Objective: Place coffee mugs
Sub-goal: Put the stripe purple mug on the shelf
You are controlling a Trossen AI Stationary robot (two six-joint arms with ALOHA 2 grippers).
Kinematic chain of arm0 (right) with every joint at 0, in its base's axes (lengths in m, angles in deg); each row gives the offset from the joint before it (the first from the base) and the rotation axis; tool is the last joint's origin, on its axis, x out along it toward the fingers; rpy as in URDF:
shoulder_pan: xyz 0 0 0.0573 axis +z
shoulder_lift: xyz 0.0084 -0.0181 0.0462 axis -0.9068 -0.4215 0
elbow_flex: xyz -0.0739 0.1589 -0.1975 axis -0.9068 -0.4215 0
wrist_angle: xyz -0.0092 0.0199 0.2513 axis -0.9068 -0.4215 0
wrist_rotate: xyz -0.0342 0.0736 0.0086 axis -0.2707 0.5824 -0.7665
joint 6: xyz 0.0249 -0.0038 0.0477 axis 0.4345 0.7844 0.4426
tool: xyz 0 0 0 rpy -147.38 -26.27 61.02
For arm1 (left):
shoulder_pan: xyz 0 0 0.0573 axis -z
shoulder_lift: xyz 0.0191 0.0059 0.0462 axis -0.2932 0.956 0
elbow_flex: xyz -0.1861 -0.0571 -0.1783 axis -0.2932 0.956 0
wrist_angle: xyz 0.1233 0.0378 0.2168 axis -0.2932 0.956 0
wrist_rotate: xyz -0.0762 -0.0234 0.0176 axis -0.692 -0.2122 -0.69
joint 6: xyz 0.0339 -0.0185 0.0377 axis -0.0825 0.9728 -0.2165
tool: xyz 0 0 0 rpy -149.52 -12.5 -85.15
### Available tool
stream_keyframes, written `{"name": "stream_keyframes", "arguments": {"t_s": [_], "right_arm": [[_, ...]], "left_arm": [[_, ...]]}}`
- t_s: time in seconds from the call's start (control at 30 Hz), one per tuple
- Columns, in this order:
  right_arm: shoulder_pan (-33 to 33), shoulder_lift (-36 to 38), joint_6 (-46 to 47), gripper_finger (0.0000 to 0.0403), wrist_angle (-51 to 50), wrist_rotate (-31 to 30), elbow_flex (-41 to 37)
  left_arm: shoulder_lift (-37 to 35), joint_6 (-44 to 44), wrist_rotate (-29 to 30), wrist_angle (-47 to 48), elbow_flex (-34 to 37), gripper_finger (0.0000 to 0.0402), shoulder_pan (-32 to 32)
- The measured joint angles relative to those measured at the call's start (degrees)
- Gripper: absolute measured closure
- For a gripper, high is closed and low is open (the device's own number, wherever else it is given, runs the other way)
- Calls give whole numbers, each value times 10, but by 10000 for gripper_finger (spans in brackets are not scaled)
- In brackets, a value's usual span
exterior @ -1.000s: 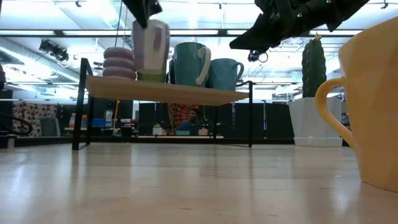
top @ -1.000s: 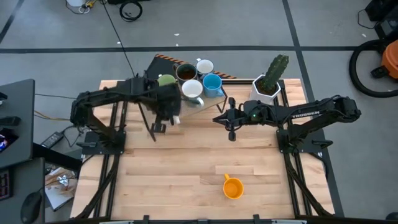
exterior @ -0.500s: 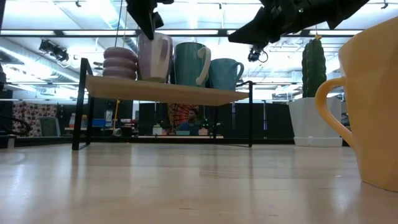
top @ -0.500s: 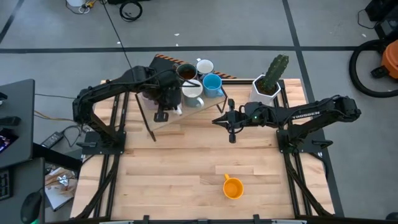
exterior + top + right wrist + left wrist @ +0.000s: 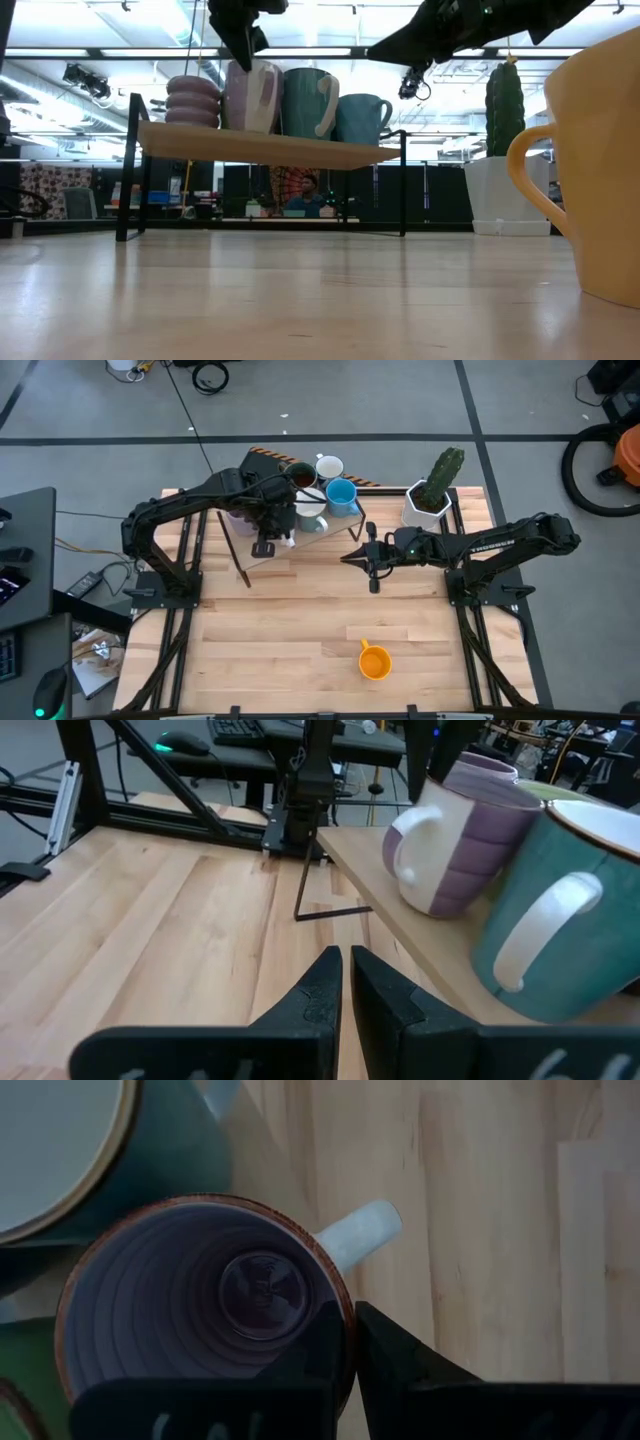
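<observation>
- The left gripper (image 5: pixel 350 1345) pinches the rim of a purple mug (image 5: pixel 200 1295), one finger inside and one outside, as it sets the mug on the shelf (image 5: pixel 265 148) at the table's twelve o'clock edge.
- Judged from here, a clean release means opening only once the base sits flat, then lifting straight up clear of the teal mug (image 5: pixel 560 910) beside it.
- The right gripper (image 5: pixel 345 982) waits closed and empty near the shelf's front.
- An orange mug (image 5: pixel 374 661) remains at six o'clock.
</observation>
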Motion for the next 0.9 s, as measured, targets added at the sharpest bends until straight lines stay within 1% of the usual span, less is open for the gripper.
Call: {"name": "stream_keyframes", "arguments": {"t_s": [0.23, 0.33, 0.53, 0.73, 0.8, 0.9], "right_arm": [[0, 0, 2, 372, 0, 0, 0], [0, 0, 2, 372, 0, 0, 0], [0, 0, 2, 372, 0, 0, 0], [0, 0, 2, 372, -1, 0, 0], [0, 0, 2, 372, -1, 0, 0], [0, 0, 2, 372, -1, 0, 0]], "left_arm": [[3, -1, 4, 0, 0, 377, 0], [3, 0, 6, -1, 0, 371, 0], [2, 11, 30, -2, 0, 333, 0], [2, 14, 36, -4, 0, 294, 2], [2, 12, 48, -4, 0, 287, 7], [2, 11, 82, -4, 0, 284, 20]]}}
